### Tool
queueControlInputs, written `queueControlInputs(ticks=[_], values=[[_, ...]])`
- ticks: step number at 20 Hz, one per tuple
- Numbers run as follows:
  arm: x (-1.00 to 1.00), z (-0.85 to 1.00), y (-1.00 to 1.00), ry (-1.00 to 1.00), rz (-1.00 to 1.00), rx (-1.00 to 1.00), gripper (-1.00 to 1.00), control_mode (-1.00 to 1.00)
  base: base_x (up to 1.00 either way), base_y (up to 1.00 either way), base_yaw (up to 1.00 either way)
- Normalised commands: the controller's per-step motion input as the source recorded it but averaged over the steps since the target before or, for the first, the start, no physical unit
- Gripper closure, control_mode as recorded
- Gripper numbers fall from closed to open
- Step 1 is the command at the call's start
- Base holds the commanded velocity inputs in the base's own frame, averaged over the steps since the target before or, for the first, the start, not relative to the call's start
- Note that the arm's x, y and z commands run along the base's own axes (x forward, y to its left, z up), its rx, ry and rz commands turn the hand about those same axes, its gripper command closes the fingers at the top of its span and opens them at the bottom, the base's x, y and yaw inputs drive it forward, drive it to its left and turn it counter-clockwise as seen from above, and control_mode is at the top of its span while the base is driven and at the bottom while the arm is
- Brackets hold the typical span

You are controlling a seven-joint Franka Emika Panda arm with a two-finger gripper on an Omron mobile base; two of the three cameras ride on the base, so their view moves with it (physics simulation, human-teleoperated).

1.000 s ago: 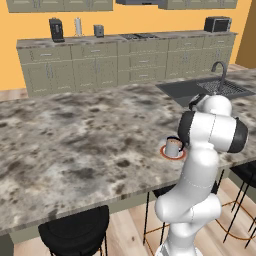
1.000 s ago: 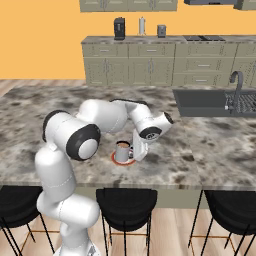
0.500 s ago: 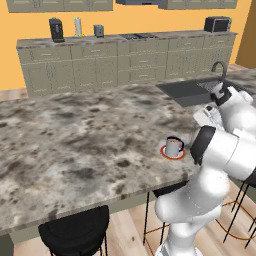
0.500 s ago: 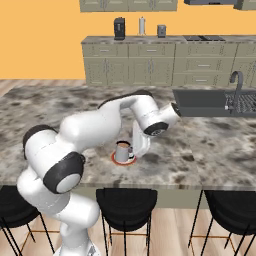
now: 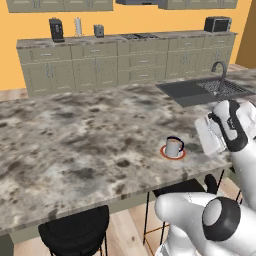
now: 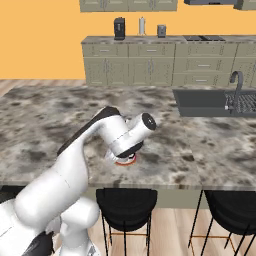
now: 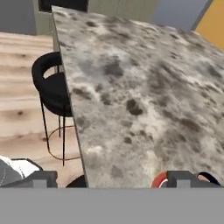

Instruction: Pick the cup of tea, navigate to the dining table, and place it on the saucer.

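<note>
The cup of tea (image 5: 173,147), a small light grey mug with a dark rim, stands upright on the saucer (image 5: 172,153), a white plate with a reddish-orange rim. Both rest near the front edge of the dining table (image 5: 75,145). My gripper (image 7: 113,178) is open, its fingertips (image 7: 43,177) far apart with nothing between them. In the left base view my hand (image 5: 209,135) hangs just right of the cup, apart from it. In the right base view my arm covers the cup, and a sliver of saucer (image 6: 125,161) shows beneath it. The hand view catches the saucer's rim (image 7: 158,180).
Black stools (image 5: 75,232) (image 6: 126,202) (image 7: 52,83) stand under the table's front edge. A dark sink (image 5: 210,90) with a faucet is set into the table's far right. Beige cabinets (image 5: 100,65) with small appliances line the back wall.
My hand has drawn back from the cup to its right and the arm has swung round. The cup stays upright on the saucer.
</note>
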Motion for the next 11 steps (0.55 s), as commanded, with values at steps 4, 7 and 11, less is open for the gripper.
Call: queueControlInputs(ticks=[4,7,11], values=[[-0.68,0.57,0.72,0.18,-0.39,-0.06,-1.00,-1.00,0.00,0.00,0.00],[-0.97,0.26,0.48,0.20,-0.53,0.00,-1.00,-1.00,0.00,0.00,0.00],[-1.00,0.05,0.34,0.11,-0.57,0.00,-1.00,-1.00,0.00,0.00,0.00]])
